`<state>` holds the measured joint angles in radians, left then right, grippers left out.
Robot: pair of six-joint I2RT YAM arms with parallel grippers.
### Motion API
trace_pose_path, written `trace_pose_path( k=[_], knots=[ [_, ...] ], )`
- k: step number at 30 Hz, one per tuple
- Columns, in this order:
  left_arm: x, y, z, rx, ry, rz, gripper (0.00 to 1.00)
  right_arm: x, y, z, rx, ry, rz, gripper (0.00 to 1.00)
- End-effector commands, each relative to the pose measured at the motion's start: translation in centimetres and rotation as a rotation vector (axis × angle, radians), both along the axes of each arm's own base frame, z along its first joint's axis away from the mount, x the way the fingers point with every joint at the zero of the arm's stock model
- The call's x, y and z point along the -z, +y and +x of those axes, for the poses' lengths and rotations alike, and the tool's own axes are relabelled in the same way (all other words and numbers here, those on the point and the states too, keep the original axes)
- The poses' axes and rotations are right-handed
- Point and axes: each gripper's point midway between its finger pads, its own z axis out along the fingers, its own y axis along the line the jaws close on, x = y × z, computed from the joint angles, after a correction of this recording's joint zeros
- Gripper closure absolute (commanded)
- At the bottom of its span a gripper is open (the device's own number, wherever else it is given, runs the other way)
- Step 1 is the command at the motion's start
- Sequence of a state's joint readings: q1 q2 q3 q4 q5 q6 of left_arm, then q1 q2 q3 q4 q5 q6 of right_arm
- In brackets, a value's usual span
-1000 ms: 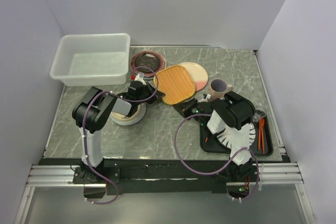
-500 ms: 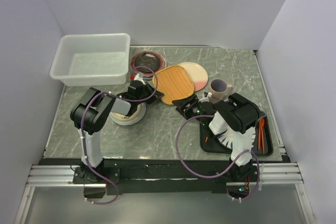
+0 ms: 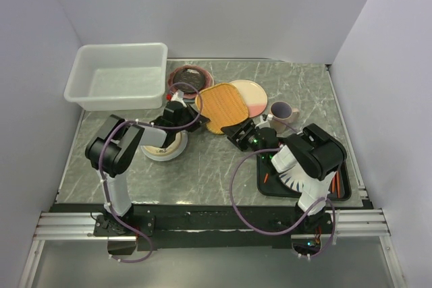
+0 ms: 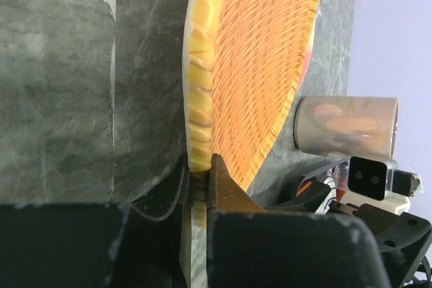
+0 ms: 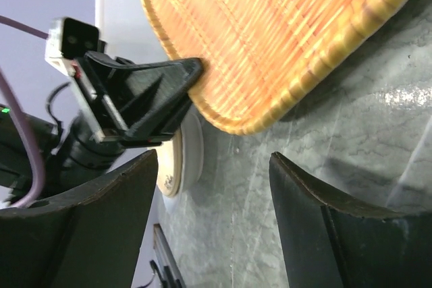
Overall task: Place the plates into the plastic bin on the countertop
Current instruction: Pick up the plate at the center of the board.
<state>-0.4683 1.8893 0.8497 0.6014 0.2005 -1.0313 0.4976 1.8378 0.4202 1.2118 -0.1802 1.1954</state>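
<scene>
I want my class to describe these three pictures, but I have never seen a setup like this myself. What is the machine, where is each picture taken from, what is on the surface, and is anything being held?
The machine is two robot arms, left and right, bolted at the near edge of a marble-look countertop. The wide picture looks down from above and behind them. The two close-ups come from a camera on each wrist, so the dark shapes there are that arm's own fingers.

On the surface lie an orange plate, a pink plate, a dark pink-rimmed plate, a pale plate under the left arm, a mug, a black tray carrying a striped plate, and a plastic bin.

The left gripper pinches the orange plate's rim. The right gripper is open beside that plate, holding nothing.
</scene>
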Motion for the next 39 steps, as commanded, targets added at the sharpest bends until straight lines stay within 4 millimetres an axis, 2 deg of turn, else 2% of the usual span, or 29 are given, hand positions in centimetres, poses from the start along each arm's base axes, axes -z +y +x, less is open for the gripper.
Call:
trace_pose_path(
  k=[1, 10, 26, 39],
  knots=[
    [-4.7, -0.5, 0.9, 0.022, -0.119, -0.01, 0.99, -2.0, 0.6, 0.3, -0.026, -0.065, -0.028, 0.26],
    [-7.3, 0.4, 1.2, 0.011, -0.164, -0.015, 0.99, -3.3, 0.4, -0.2, -0.038, -0.1, -0.094, 0.26],
    [-11.5, 1.3, 1.1, 0.02, -0.237, -0.037, 0.99, -7.1, -0.1, -1.1, -0.008, -0.209, -0.308, 0.23],
    [-16.3, 3.1, 1.5, 0.007, -0.316, -0.072, 0.99, -8.0, -1.1, -1.4, 0.027, -0.237, -0.382, 0.21]
  ],
)
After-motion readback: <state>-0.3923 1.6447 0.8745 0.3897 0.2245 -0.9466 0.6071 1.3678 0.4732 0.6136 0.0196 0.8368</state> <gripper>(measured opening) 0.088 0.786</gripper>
